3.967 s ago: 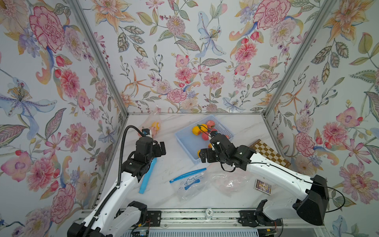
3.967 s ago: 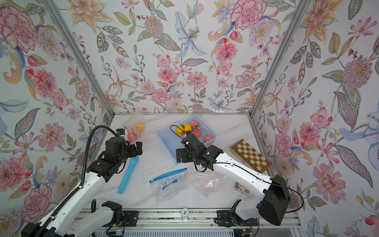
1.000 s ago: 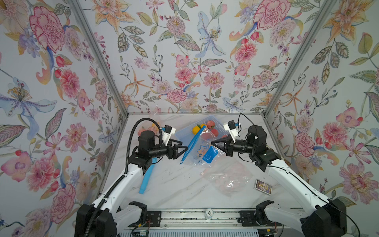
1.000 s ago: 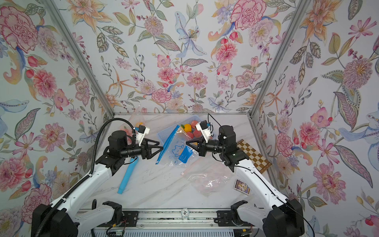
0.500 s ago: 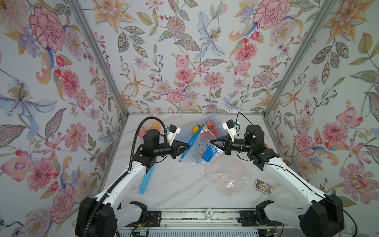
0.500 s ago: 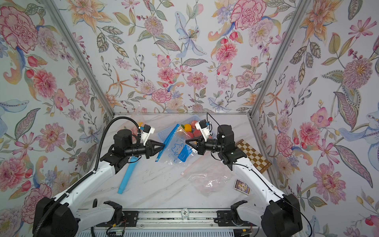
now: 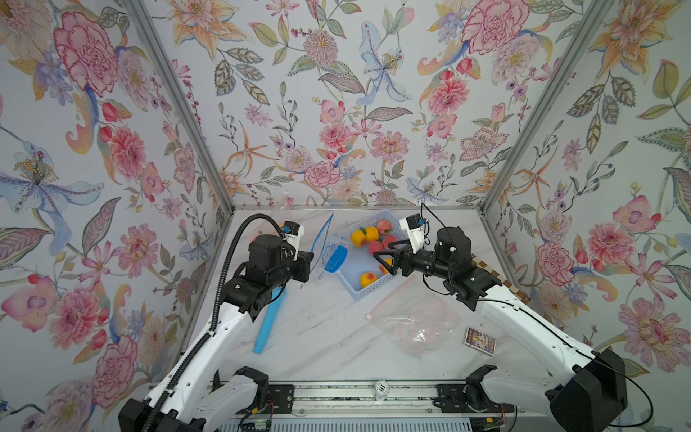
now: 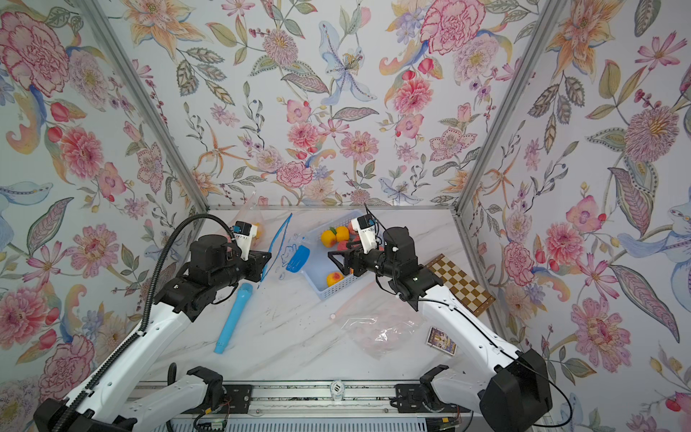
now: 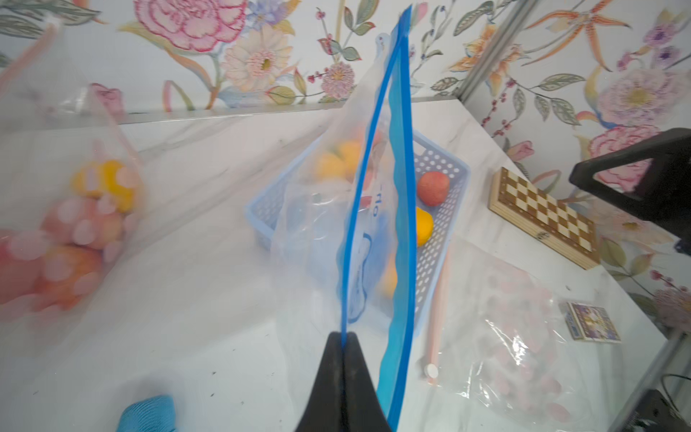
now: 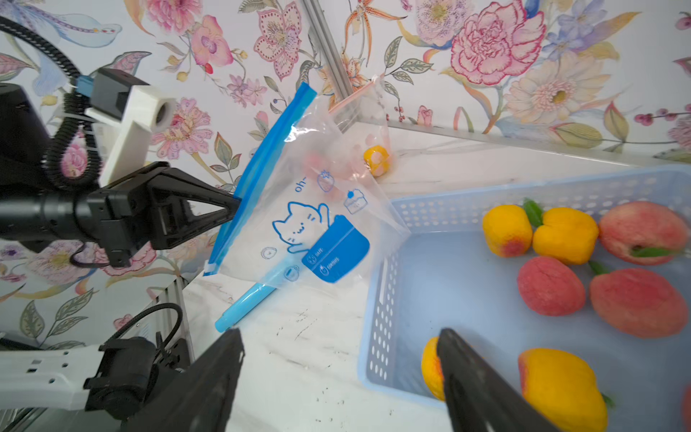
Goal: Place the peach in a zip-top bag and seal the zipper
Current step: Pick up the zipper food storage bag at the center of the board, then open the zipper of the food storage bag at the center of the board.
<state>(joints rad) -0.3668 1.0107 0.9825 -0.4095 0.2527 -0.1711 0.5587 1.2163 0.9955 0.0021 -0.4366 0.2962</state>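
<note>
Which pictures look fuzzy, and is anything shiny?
Left wrist view: the bagged fruit is smeared and fuzzy, the chessboard fairly crisp. Right wrist view: the cat bag is sharp. In both top views: white glare on the crumpled clear bag.

Bright, even light, soft shadows; wrist views blur near the lens.

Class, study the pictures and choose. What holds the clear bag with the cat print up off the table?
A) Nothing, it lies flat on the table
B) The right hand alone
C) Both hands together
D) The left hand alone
D: the left hand is shut on the blue zipper strip of the bag, while the right hand stands open, apart from the bag.
</note>
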